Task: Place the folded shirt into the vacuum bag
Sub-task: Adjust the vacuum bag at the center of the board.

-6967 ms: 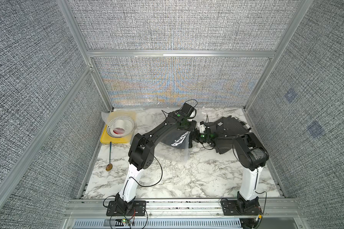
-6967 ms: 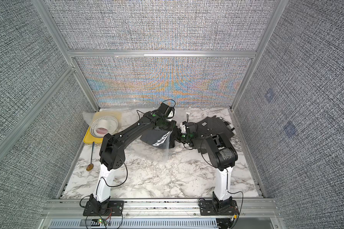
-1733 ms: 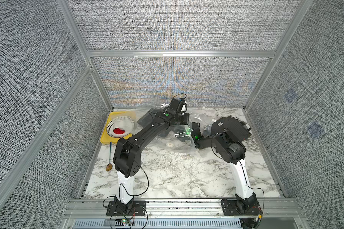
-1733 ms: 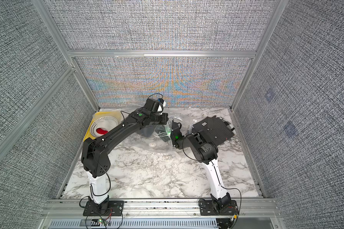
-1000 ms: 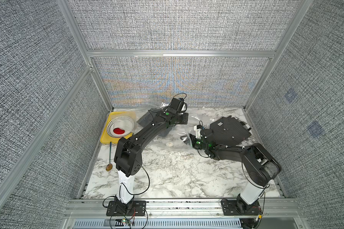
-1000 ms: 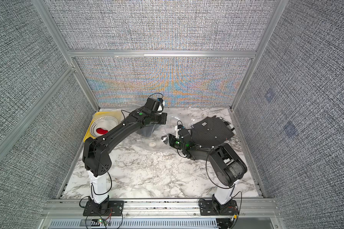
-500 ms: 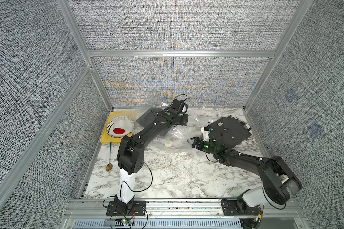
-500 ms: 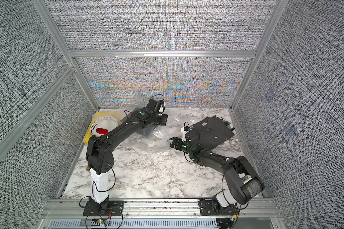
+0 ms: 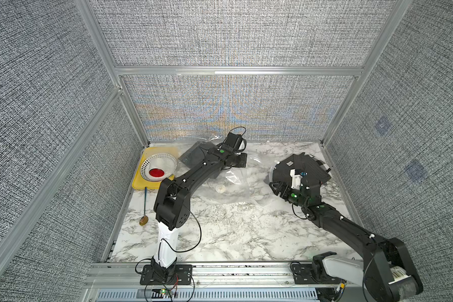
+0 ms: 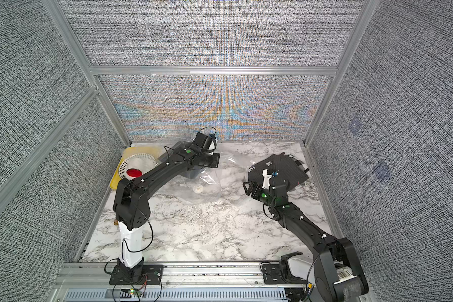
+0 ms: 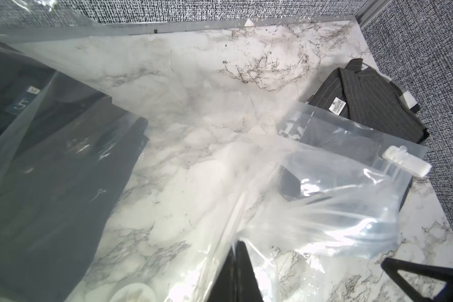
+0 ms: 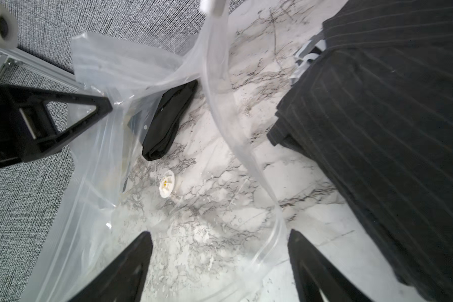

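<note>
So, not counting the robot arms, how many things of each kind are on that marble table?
Dark folded garments: 2 (bagged garment, pinstriped garment)
Clear vacuum bag: 1
Yellow tray: 1
White basket: 1
Red item inside it: 1
Spoon: 1
Total: 7

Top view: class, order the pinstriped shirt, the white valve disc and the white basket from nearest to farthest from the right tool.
1. Pinstriped shirt: just beyond the right tool, toward the back wall.
2. White valve disc: mid-table, to the tool's left.
3. White basket: far left, by the side wall.

walls [image 9: 233, 34]: grey woven fabric | frame [image 9: 236, 71]: aluminium | tabletop [image 9: 233, 230]: white marble
</note>
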Controlling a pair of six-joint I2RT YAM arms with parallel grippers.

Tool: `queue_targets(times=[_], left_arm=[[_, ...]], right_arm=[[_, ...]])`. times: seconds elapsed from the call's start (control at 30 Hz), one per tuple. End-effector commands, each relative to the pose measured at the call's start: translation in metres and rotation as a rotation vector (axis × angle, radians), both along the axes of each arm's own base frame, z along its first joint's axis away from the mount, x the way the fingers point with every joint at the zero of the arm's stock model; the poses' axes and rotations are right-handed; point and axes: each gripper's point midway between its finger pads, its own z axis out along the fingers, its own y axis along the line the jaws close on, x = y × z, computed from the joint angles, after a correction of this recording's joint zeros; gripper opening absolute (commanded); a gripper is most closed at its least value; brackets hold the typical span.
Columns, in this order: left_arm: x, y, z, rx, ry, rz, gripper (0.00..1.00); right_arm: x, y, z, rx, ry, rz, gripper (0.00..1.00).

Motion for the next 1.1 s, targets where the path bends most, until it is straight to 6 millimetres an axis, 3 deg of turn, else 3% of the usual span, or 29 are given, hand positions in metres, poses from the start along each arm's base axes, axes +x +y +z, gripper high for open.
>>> queue_targets(times=[0.0, 0.27, 0.4, 0.47, 0.53, 0.67, 0.77, 0.93, 1.07], left_arm=[[-0.001, 0.004, 0.001, 0.007, -0.006, 0.001, 0.00], [-0.001, 0.008, 0.001, 0.011, -0.010, 0.002, 0.00], [0.000, 0.010, 0.002, 0.011, -0.010, 0.006, 0.00], [0.000, 0.011, 0.001, 0.012, -0.010, 0.007, 0.00], [0.002, 0.012, 0.003, 0.010, -0.014, 0.010, 0.00], [0.008, 0.009, 0.005, -0.002, -0.026, 0.014, 0.00], [0.015, 0.006, 0.005, -0.006, -0.039, 0.018, 0.00], [0.033, -0.001, 0.009, -0.023, -0.069, 0.031, 0.00], [0.056, 0.011, 0.004, 0.027, -0.103, 0.109, 0.00]], right_arm=[[0.000, -0.002, -0.002, -0.022, 0.010, 0.039, 0.84], [0.036, 0.016, 0.003, -0.046, 0.013, 0.143, 0.75], [0.051, 0.022, -0.011, -0.061, 0.050, 0.158, 0.61], [0.063, 0.025, -0.008, -0.062, 0.040, 0.154, 0.56], [0.070, 0.029, -0.014, -0.060, 0.047, 0.154, 0.46], [0.095, 0.033, -0.015, -0.059, 0.036, 0.122, 0.15], [0.122, 0.030, -0.012, -0.087, 0.024, 0.082, 0.03], [0.168, 0.024, -0.006, -0.099, 0.010, 0.042, 0.01], [0.205, 0.021, -0.008, -0.069, 0.005, 0.043, 0.01]])
